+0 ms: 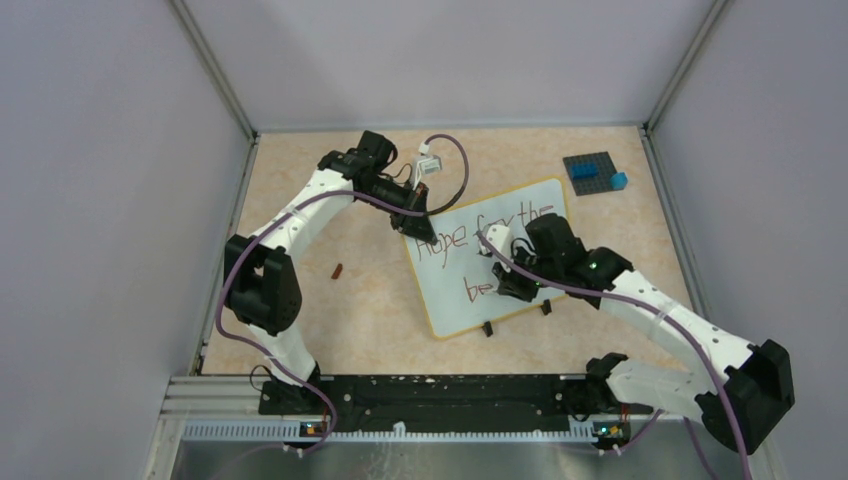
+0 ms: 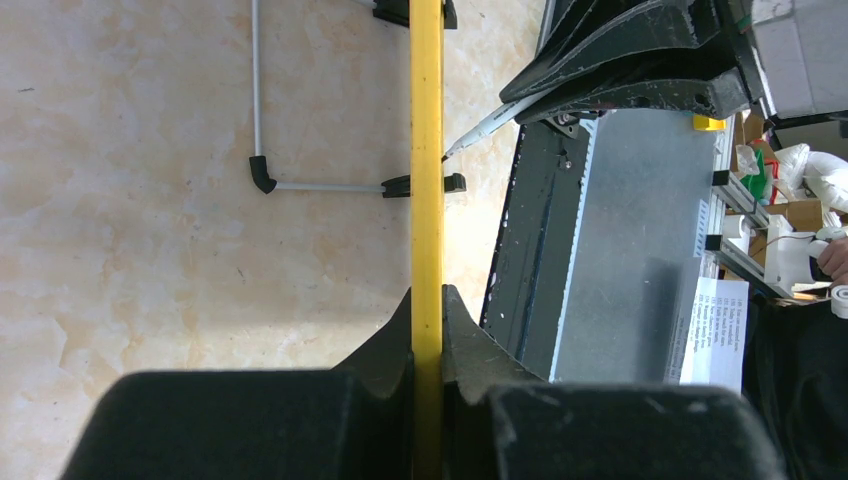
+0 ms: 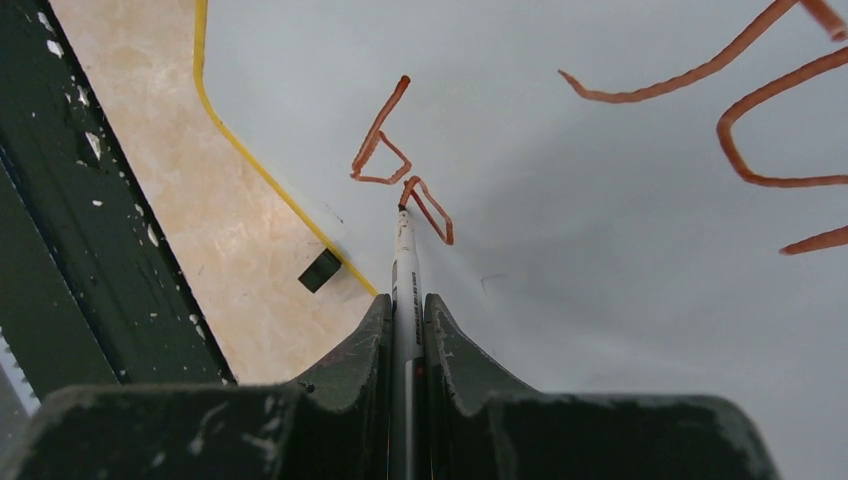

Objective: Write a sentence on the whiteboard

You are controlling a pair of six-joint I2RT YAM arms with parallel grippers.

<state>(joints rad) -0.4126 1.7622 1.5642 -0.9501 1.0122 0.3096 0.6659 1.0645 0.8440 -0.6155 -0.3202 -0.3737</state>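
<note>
Nearest to the arm bases, the right gripper (image 3: pixel 408 305) has its two dark fingers pressed together on a thin white plastic marker (image 3: pixel 404 250). The barrel lies along the slot between them and the tip touches the small white whiteboard (image 1: pixel 450 300) with rounded corners.

The reddish-brown handwritten sentence (image 1: pixel 485 240) reads "Hope for the" on the upper line. On the lower line there is only a "b" and the beginning of the next letter, so I judge that the task is a little past the middle.

The board lies in the middle of the beige stone-pattern table (image 1: pixel 370 320), turned at an angle, with its two little black feet (image 1: pixel 488 328) at the near edge.

At the far corner, the left gripper (image 2: pixel 427 300) is closed tightly on the thin yellow rim (image 2: pixel 427 150).

The board looks light, stiff and smooth, so I think it would slide under the pen's pressure. The rim or a corner is the right place to hold it, never the face, because fresh ink can smear.

To the left lies a small reddish-brown piece (image 1: pixel 338 270), maybe the cap. Farthest away, at the right, is a dark grey studded plate (image 1: pixel 590 170) with blue bricks (image 1: pixel 618 181).
</note>
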